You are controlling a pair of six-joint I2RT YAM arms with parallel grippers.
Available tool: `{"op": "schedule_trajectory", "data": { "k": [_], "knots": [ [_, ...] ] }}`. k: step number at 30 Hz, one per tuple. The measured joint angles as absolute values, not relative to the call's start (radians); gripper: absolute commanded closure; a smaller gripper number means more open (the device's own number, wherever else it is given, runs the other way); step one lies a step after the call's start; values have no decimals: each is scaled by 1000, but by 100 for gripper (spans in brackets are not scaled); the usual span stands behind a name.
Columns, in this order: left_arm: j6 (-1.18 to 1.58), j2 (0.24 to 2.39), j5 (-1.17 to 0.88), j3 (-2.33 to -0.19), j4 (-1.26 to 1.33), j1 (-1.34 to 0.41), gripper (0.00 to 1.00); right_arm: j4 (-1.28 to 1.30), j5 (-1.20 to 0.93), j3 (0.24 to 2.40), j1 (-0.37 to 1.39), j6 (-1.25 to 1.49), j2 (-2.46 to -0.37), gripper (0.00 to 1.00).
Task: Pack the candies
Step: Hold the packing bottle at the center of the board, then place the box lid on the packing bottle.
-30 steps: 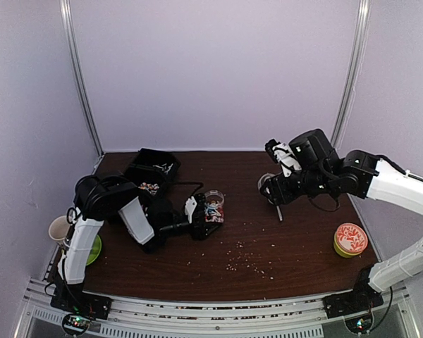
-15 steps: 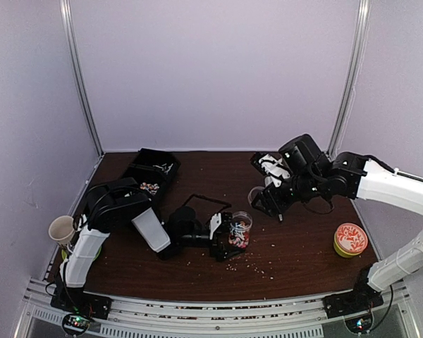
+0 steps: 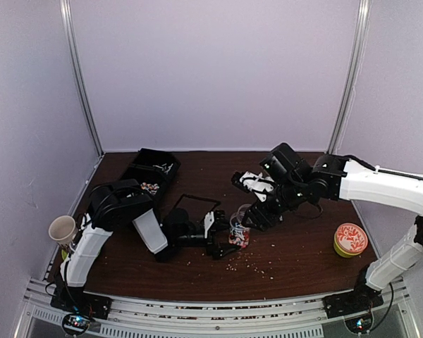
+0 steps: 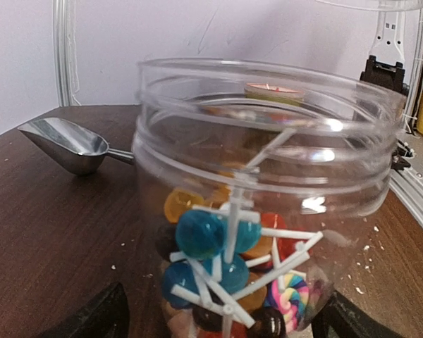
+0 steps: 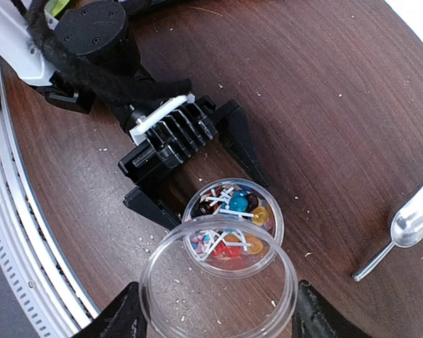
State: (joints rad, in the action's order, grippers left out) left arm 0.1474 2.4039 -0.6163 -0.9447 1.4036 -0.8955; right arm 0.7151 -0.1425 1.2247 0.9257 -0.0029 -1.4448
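Note:
A clear plastic jar [image 3: 238,231] stands on the brown table, about half full of the candies [image 5: 234,202], which are round coloured lollipops on white sticks [image 4: 218,246]. My left gripper [image 3: 225,233] lies low on the table. Its jaws are open, and its black fingers [image 5: 236,137] flank the jar [image 4: 268,141] on either side. My right gripper [image 5: 218,318] is shut on a clear round lid [image 5: 218,282]. The lid hovers level just above the jar's mouth [image 5: 266,205], shifted toward the near side and overlapping it in part.
A black bin [image 3: 151,171] holding more sweets stands at the back left, with a paper cup [image 3: 62,229] at the left edge. A metal scoop [image 5: 409,222] lies right of the jar. A round orange-topped container [image 3: 350,239] sits far right. Pale crumbs [image 3: 250,264] dot the near table.
My left gripper slid the jar from beside the bin to the table's middle, then spread its jaws. My right arm carried the lid left and down over the jar.

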Motion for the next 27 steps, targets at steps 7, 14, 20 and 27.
{"op": "schedule_trajectory", "data": {
  "k": [7, 14, 20, 27],
  "knots": [
    [148, 2418, -654, -973, 1398, -896, 12, 751, -150, 1267, 928, -22, -1497, 35],
    [148, 2427, -677, -997, 1383, -896, 26, 774, -149, 1293, 928, -24, -1549, 35],
    [148, 2430, -687, -999, 1384, -896, 28, 783, -148, 1322, 928, -23, -1596, 35],
    [147, 2430, -688, -998, 1385, -896, 28, 794, -125, 1359, 928, -23, -1625, 35]
  ]
}}
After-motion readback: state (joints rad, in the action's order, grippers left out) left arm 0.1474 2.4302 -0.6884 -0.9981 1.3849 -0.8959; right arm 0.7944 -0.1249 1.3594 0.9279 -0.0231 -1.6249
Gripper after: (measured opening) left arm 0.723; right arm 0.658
